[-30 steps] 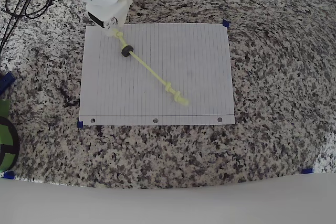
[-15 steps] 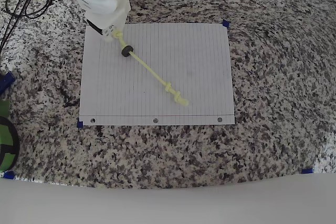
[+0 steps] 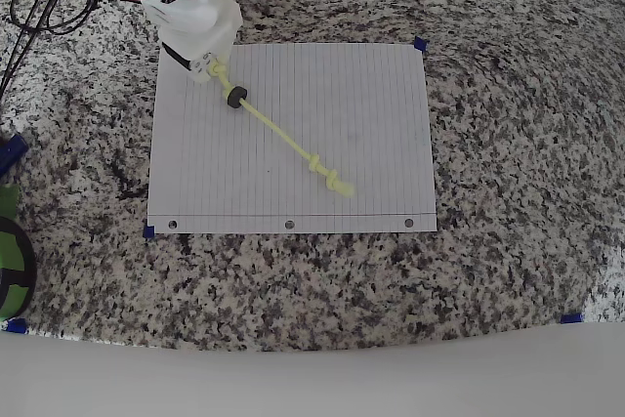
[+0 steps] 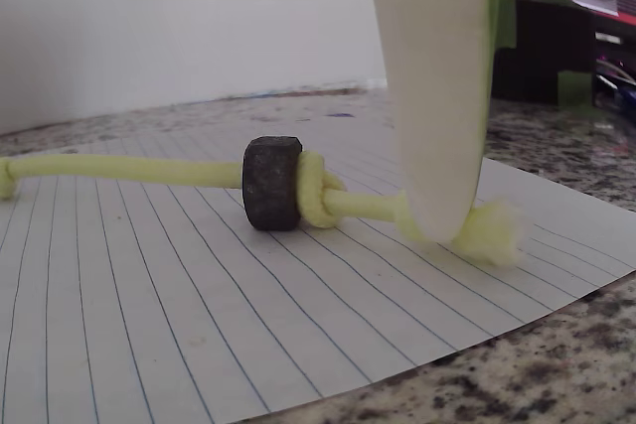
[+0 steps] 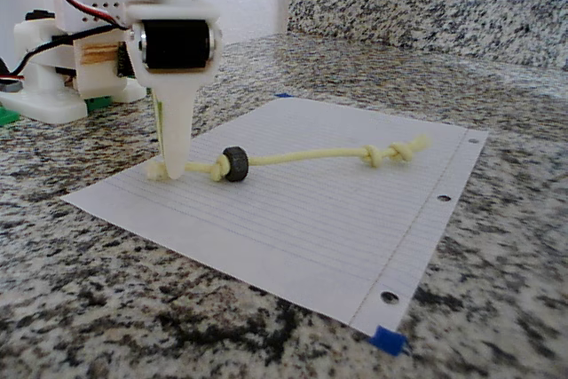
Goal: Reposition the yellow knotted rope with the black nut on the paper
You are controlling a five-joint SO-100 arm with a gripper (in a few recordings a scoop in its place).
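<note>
Closest in the wrist view, the white finger stands nearly upright, its tip pressed down on the rope just inside the frayed end, with the black nut sitting against a knot a little further along. From there the rope runs away across the paper toward the far knots. In the fixed view the claw comes down at the paper's left edge; its fingers look drawn together around the rope end, so I'd judge it narrow and gripping the cord, though the second finger is mostly hidden (only a green strip shows behind the white one). That grip makes sense: taking the cord by its end, next to the nut, lets the arm drag the whole length without the nut sliding off past the knot. From above, the rope lies diagonally on the paper, from the upper-left corner under the claw down toward the middle of the lower half, the nut close to the arm and the two knots at the free end. Compared with a second ago, the arm and the rope have hardly moved; the paper and granite counter look unchanged.
</note>
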